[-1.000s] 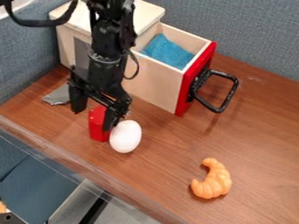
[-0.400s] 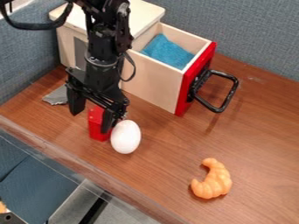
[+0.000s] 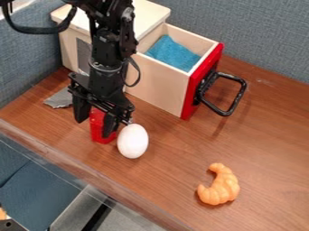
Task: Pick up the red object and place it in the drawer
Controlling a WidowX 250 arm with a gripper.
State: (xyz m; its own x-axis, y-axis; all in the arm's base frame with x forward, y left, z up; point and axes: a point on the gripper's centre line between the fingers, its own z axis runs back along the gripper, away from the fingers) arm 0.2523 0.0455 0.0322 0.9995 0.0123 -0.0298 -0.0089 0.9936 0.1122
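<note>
Well, a white egg (image 3: 133,141) sits beside the red block (image 3: 96,129), perhaps touching.

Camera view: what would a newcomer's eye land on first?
Probably the open drawer's red front, right of centre, with its black handle. Then the black gripper, left of centre, open over the red block, the white egg beside it. The orange croissant lies alone at lower right.

Blue-grey walls (image 3: 253,31), wooden tabletop (image 3: 271,135)
</note>
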